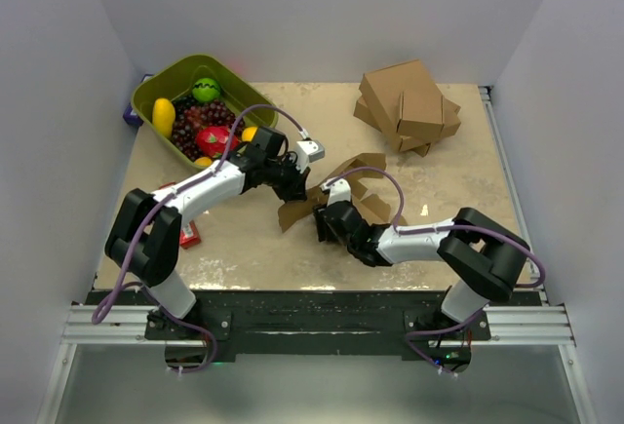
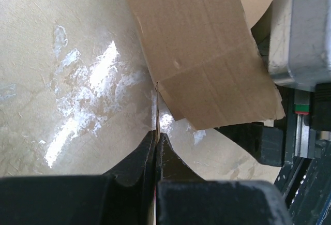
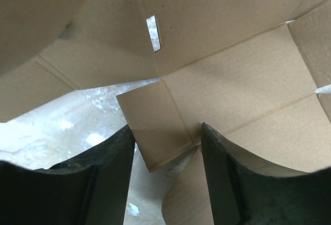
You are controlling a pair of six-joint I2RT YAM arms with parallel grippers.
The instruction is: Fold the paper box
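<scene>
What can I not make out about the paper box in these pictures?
- Top view: the middle of the paper box, hidden by the left gripper and the right gripper.
- Left wrist view: its far panels, cut off by the top edge.
- Right wrist view: its whole outline, cut off on all sides.

On my overhead feed the paper box (image 1: pixel 363 166) sits near the middle of the table (image 1: pixel 468 171). It is an open blank of plain brown kraft card, unmarked and not closed into shape. Its creased panels are partly raised and its flaps splay out in several directions, one reaching toward the near left. From the left wrist I see a broad panel (image 2: pixel 196 54) tilted above the tabletop, with a fold line across it. From the right wrist I look onto one face of the paper box (image 3: pixel 232 90): crossing creases, a narrow cut slot (image 3: pixel 153 32), and a small squarish flap (image 3: pixel 155 132) jutting out over the table.
</scene>
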